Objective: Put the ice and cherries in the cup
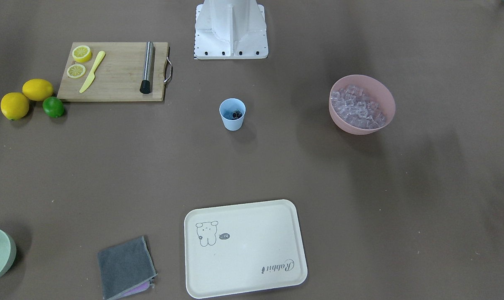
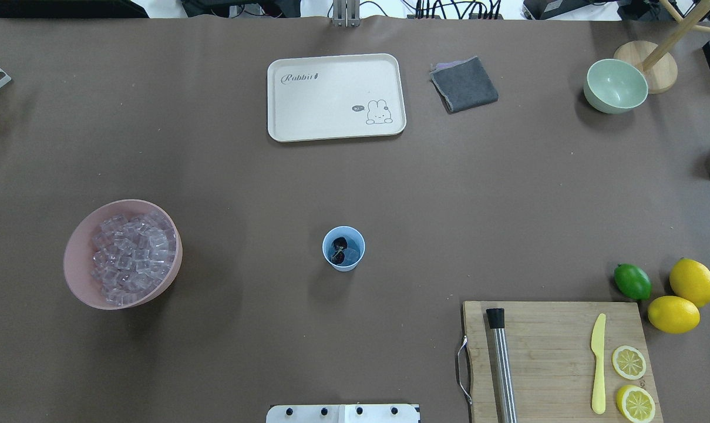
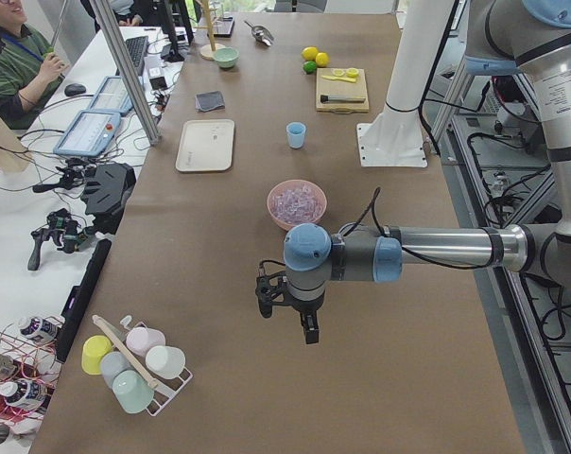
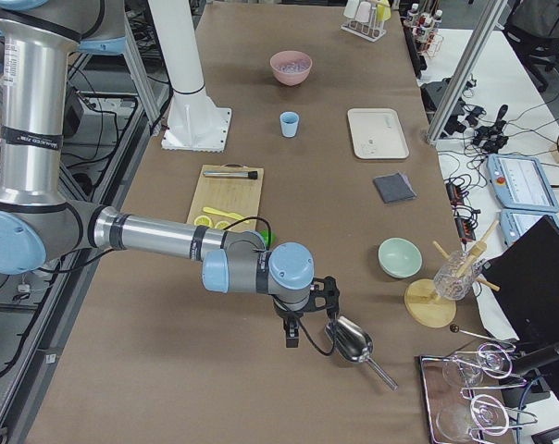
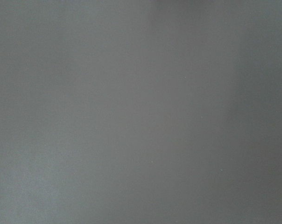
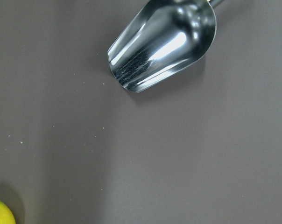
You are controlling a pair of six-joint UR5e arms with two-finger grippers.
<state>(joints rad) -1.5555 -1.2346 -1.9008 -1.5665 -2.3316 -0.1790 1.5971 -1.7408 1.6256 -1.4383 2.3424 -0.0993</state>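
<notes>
The small light-blue plastic cup [image 1: 232, 124] holding dark cherries [image 2: 339, 242] could topple if clipped; whether the left fingers [image 3: 309, 331] and right fingers [image 4: 291, 335] are spread cannot be told.

Cutting board [image 2: 548, 346] carried a steel muddler [image 2: 501, 367], yellow knife [image 2: 598, 363] and two lemon slices [image 2: 629, 362]. A lime [image 2: 632, 281] and two lemons [image 2: 693, 282] sat just off its corner. Tray [image 2: 331, 100], grey cloth [image 2: 464, 84] and green bowl [image 2: 615, 86] lay well apart from it.

left arm [image 3: 446, 248] and right arm [image 4: 159, 236] silver tubes, grey joints, pale blue joint caps [image 3: 307, 246], black cable [image 3: 372, 199] at wrist, black left end effector [image 3: 304, 323], white column [image 4: 182, 55], white base plate [image 1: 231, 46], dark screws [image 1: 223, 53]
</notes>
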